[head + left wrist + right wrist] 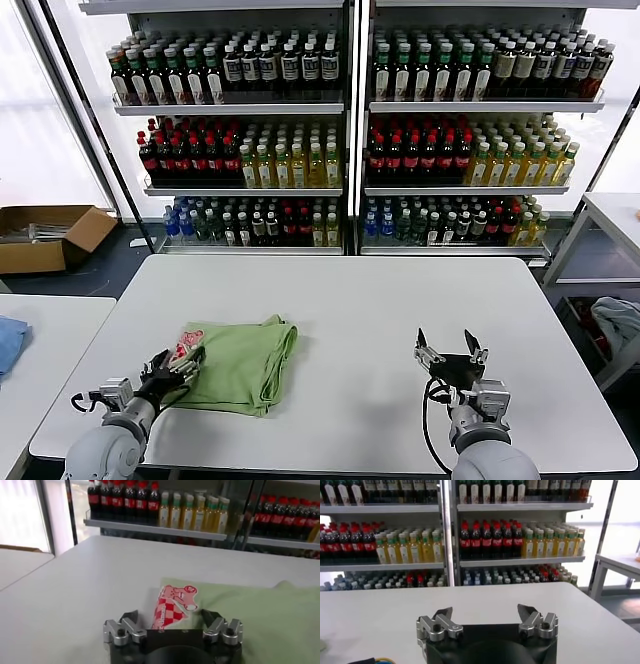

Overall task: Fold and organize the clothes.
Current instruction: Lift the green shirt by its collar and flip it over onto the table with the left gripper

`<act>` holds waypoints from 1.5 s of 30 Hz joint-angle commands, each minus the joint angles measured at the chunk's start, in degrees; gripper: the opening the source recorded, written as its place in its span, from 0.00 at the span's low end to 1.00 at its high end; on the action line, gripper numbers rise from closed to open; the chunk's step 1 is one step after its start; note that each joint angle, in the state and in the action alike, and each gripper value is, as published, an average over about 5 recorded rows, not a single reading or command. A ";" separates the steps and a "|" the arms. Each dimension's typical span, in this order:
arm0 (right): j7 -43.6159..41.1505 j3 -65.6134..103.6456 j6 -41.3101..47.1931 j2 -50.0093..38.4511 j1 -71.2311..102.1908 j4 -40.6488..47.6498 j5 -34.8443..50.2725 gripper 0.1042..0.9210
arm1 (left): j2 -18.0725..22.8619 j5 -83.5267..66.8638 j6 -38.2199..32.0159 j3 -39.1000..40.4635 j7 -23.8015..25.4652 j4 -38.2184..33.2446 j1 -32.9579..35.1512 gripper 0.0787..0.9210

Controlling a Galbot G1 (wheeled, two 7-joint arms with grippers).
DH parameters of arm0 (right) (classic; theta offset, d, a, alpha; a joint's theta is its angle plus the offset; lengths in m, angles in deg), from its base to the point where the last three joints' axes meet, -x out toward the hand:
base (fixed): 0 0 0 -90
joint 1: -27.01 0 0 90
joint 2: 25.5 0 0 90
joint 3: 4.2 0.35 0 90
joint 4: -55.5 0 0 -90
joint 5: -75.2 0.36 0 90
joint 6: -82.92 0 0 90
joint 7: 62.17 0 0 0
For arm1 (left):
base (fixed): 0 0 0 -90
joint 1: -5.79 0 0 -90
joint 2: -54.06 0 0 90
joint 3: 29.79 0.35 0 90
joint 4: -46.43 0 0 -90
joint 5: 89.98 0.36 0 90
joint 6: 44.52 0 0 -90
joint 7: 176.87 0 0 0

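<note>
The clothes are one light green shirt, lying folded on the left part of the white table. A flap with the red-and-white print is turned up at its left edge. My left gripper is low at that edge, open, its fingers either side of the print with green cloth stretching away beyond. In the left wrist view the left gripper holds nothing. My right gripper stands open over bare table at the front right, and the right wrist view shows this gripper empty.
Shelves of bottles fill the back wall. A cardboard box sits on the floor at the left. A blue cloth lies on the side table to the left, and a grey-blue cloth lies at the far right.
</note>
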 commanded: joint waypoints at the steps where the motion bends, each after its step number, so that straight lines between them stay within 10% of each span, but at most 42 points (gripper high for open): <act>1: 0.03 0.00 -0.02 0.25 -0.08 0.04 -0.21 0.88 | -0.01 -0.81 0.04 -0.08 1.42 1.25 0.31 0.74; 21: 0.01 1.07 -0.35 -0.32 -0.14 0.35 -0.02 0.88 | -1.48 0.23 -2.42 -3.39 3.37 1.54 0.42 0.07; 35: -0.03 0.48 -0.31 -0.75 -1.25 1.31 0.81 0.88 | -27.66 5.84 -7.99 -19.96 11.01 15.71 -3.12 0.05; 45: -0.07 0.98 -0.69 -0.37 -0.09 1.71 0.59 0.88 | -17.06 8.61 -7.25 -13.15 9.56 3.76 0.26 0.05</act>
